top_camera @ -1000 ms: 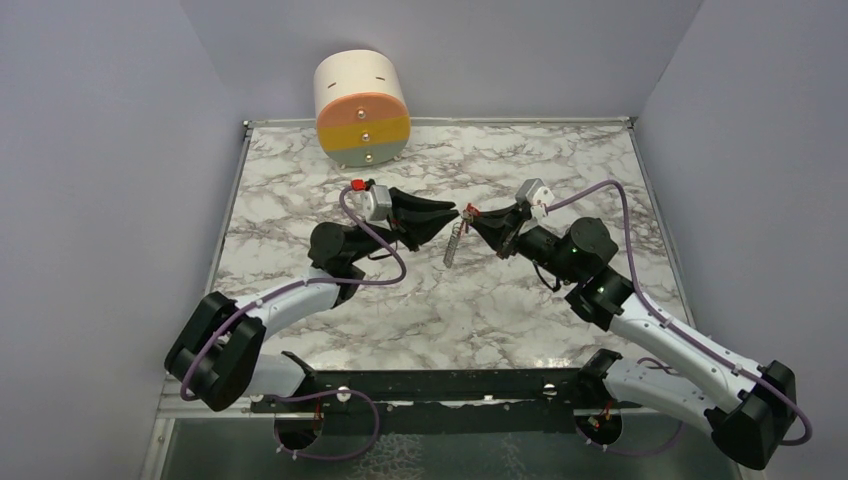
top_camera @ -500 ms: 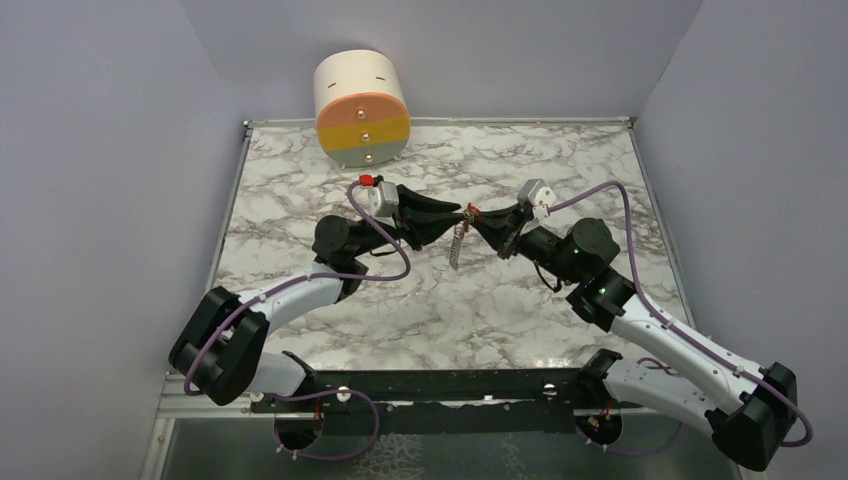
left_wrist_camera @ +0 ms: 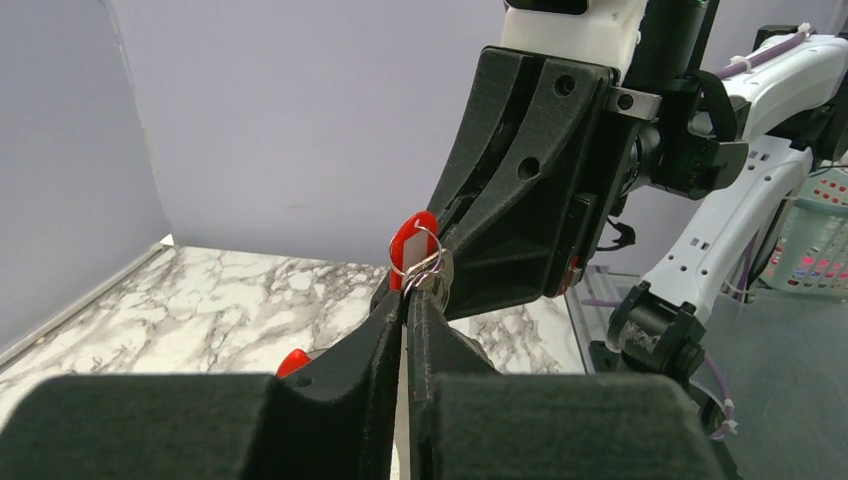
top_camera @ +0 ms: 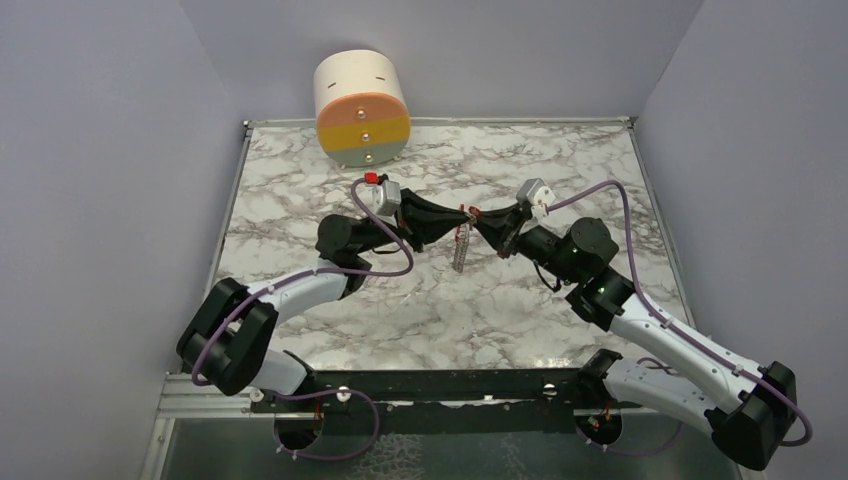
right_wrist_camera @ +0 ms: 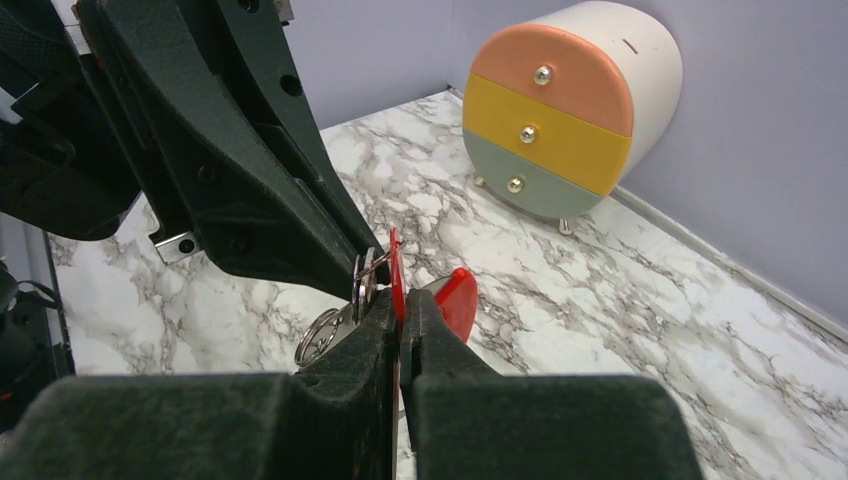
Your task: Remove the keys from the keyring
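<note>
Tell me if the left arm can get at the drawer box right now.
Probably not yet: the left fingers are shut on the key bunch, which the right fingers also pinch. The path to the drawer box looks bare.
</note>
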Tool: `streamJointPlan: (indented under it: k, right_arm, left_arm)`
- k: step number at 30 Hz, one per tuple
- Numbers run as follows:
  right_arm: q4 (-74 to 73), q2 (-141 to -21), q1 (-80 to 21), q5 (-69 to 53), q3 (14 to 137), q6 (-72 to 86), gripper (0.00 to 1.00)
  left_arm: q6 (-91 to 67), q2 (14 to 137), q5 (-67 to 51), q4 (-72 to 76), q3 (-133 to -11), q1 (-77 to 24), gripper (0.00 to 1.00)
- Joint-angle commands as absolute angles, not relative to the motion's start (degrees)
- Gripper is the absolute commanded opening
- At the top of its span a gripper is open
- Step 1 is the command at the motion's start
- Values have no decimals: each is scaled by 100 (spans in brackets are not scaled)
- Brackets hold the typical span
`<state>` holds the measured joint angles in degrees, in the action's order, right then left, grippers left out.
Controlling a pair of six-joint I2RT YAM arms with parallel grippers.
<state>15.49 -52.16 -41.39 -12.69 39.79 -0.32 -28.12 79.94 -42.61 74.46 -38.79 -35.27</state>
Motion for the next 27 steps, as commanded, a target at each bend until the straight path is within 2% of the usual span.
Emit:
streamJointPlan:
  k: [1, 4, 9, 20, 27]
  right_arm:
    - [1758, -5245, -4112, -1147, 4004, -66, 1]
    - [1758, -5247, -4113, -1131, 4006, -75, 1]
    - [1758, -5217, -4113, -1092, 3994, -81, 1]
    - [1714, -5205, -4113, -943, 3921, -114, 1]
    - [1736, -5193, -4113, -990, 3900, -70, 1]
  left_arm:
    - [-3167, 8140, -4585, 7995, -3999, -3516, 5]
    - [-3281, 8224, -4681, 8159, -4029, -3516, 0]
    - [-3139, 8101, -4611, 8165, -3923, -3516, 0]
    - [-2138, 6917, -3911, 7091, -3578, -3516, 0]
    - [-2074, 6745, -3806, 6978, -3495, -3516, 0]
